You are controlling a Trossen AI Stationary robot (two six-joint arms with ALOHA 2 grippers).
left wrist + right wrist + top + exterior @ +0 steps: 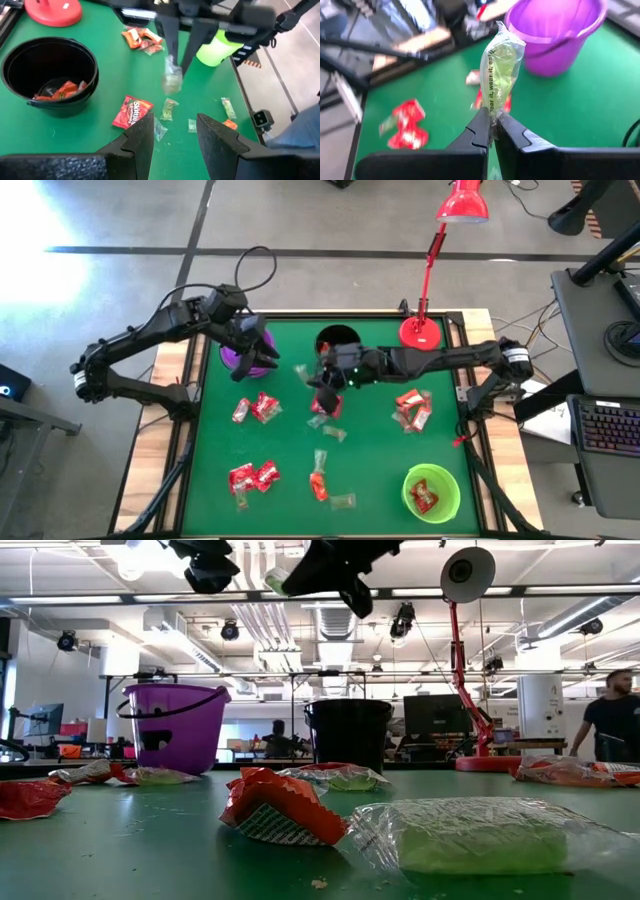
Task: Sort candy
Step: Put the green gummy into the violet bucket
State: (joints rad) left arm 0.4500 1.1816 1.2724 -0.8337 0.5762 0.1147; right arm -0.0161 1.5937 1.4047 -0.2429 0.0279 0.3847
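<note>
The right gripper (490, 125) hangs above the middle of the green counter (380, 460), its jaws pinched shut on the bottom edge of one pale green candy (501, 75) in a clear wrapper, which stands up from the fingertips and is off the counter altogether. The purple cup (560, 35) sits beyond it, toward the left arm's side; the black cup (337, 340) is at the back of the counter and already holds a few orange-red pieces, and the green cup (431, 492) at the front right holds a red one. The left gripper (172, 132) hovers beside the purple cup with its jaws apart and nothing between them. The rest of the candy lies loose — red packs (254, 475) near the front left, another red cluster (412, 408) to the right, and small clear pieces scattered between. The main risk, as I judge it, is the grip: only a thin fringe of crinkly wrapper is caught, so a quick swing toward a cup could let the sweet slip or twist free and fall among the unsorted ones. Releasing from high up over a cup could also send so light a wrapper drifting past the rim, and the two arms are close enough near the purple cup that a careless path might bring them together
</note>
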